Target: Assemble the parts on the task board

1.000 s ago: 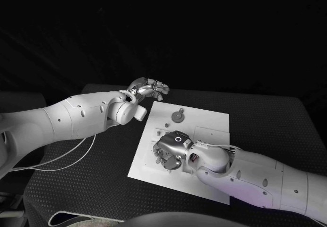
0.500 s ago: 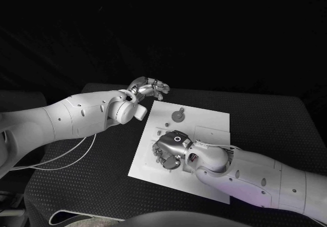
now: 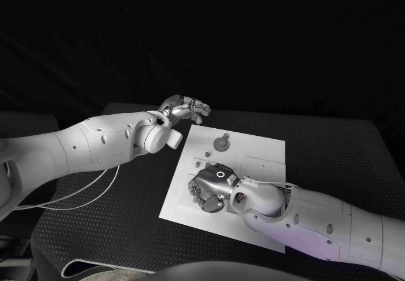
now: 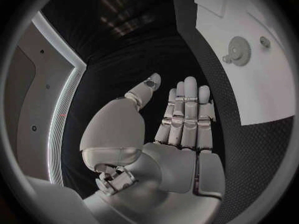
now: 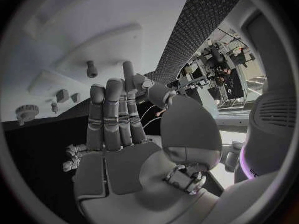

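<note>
1. The left hand (image 3: 185,109) is held off the far left corner of the task board (image 3: 253,153), above the black worktop (image 3: 110,222); its fingers (image 4: 186,115) are extended side by side, with nothing in them.
2. A round grey part (image 3: 221,143) lies flat on the far half of the board; no long axis can be made out.
3. The right hand (image 3: 211,186) is held over the board's near left area, hiding the pieces beneath it; its fingers (image 5: 112,115) are straight and close together, holding a small grey cylindrical part.
</note>
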### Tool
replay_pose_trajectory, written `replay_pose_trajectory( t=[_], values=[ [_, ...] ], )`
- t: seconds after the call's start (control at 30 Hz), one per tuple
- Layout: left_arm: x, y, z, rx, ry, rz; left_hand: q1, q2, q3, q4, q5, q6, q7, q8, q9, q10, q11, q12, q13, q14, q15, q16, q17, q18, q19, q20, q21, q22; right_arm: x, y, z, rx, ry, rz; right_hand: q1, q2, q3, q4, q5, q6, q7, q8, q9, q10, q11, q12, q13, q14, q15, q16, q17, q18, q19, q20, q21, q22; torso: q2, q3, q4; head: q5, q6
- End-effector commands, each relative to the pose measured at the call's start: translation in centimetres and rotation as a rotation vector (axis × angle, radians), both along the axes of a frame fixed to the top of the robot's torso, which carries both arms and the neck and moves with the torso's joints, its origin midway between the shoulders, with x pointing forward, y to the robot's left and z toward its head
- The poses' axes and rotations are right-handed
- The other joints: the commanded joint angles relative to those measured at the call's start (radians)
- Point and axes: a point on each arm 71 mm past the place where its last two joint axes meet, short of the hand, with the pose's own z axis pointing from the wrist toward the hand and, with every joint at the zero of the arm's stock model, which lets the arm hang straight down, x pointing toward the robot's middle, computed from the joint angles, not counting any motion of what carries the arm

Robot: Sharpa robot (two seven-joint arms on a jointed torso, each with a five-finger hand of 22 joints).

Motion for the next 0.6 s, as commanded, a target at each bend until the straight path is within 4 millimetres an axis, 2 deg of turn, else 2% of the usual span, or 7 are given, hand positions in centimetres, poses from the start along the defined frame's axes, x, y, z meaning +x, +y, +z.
replay_pose_trajectory(
  t=[0.03, 0.6],
  values=[
    [0.0, -0.18, 0.16, -0.012, -0.007, -0.011, -0.003, -0.005, 0.002, 0.006, 0.0, -0.008, -0.002, 0.005, -0.001, 0.0, 0.007, 0.004, -0.002, -0.003, 0.002, -0.007, 0.002, 0.008, 0.005, -0.001, -0.005, 0.001, 0.05, 0.0, -0.04, 0.004, 0.003, -0.003, 0.009, 0.001, 0.006, -0.002, 0.002, 0.006, 0.0, 0.005, 0.025, 0.005, -0.001, 0.007, 0.001, -0.002, -0.007, 0.007, 0.001, 0.015, 0.003, -0.007, 0.007, 0.002, 0.0, -0.0001, 0.0001, 0.002, -0.001],
    [-0.02, -0.19, 0.16, -0.012, -0.006, -0.013, -0.003, -0.005, 0.002, 0.007, 0.0, -0.009, -0.002, 0.005, -0.001, -0.001, 0.007, 0.005, -0.002, -0.003, 0.002, -0.007, 0.003, 0.008, 0.005, -0.001, -0.005, 0.002, 0.85, -0.25, -0.71, -0.06, -0.011, -0.027, 0.01, 0.001, 0.007, -0.002, 0.002, 0.006, -0.001, 0.005, 0.026, 0.005, -0.002, 0.007, 0.002, -0.001, -0.008, 0.007, 0.002, 0.015, 0.004, -0.008, 0.008, 0.002, 0.0, 0.0003, -0.0006, -0.001, -0.002]
  ],
)
